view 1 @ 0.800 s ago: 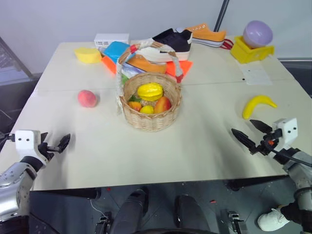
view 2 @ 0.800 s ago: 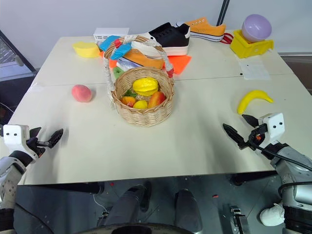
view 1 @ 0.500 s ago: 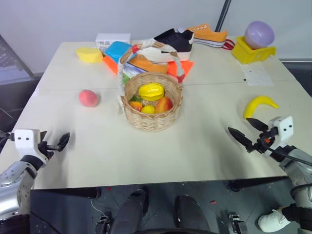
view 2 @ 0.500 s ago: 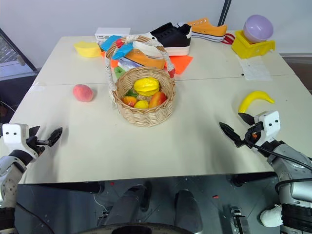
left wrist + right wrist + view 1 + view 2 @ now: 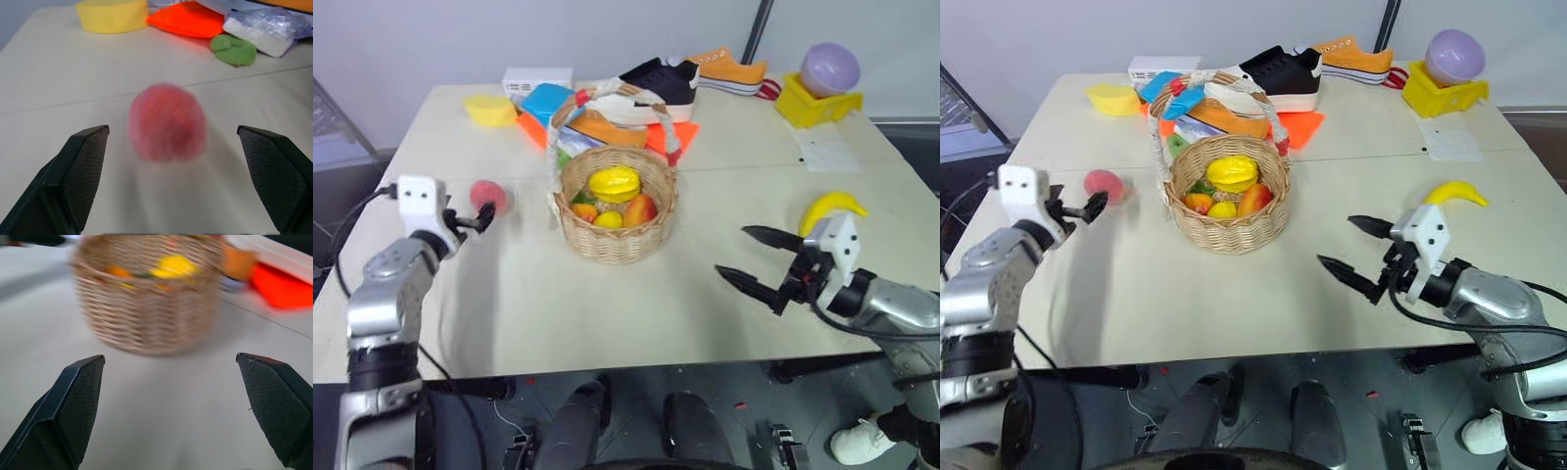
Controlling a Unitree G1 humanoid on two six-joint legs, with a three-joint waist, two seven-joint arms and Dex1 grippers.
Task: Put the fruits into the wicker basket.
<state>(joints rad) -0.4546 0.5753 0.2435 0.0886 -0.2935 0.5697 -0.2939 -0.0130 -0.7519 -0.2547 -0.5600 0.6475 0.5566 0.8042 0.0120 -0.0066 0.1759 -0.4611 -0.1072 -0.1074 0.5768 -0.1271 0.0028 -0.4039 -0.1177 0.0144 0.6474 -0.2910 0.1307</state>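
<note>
Your left gripper [image 5: 171, 186], jaws wide apart, points straight at the round pink-red toy peach [image 5: 167, 122] at mid-left of the frame, left of the round tan wicker basket [image 5: 615, 240], so it is nearer than your open right gripper [image 5: 756, 259].

A round wicker basket [image 5: 1227, 201] with a tall arched handle is seen near the middle of the table [image 5: 1234, 284], and small yellow and orange-red fruit pieces [image 5: 1226, 186] are held inside it. A pink-red peach [image 5: 1103, 183] is found on the table to the basket's left, and the left gripper [image 5: 1095, 204] is placed just beside it with its jaws spread. The right gripper [image 5: 1359, 247] is held above the table to the basket's right, its jaws wide apart and empty. A yellow banana [image 5: 1454, 193] is partly hidden behind that gripper's white housing.
</note>
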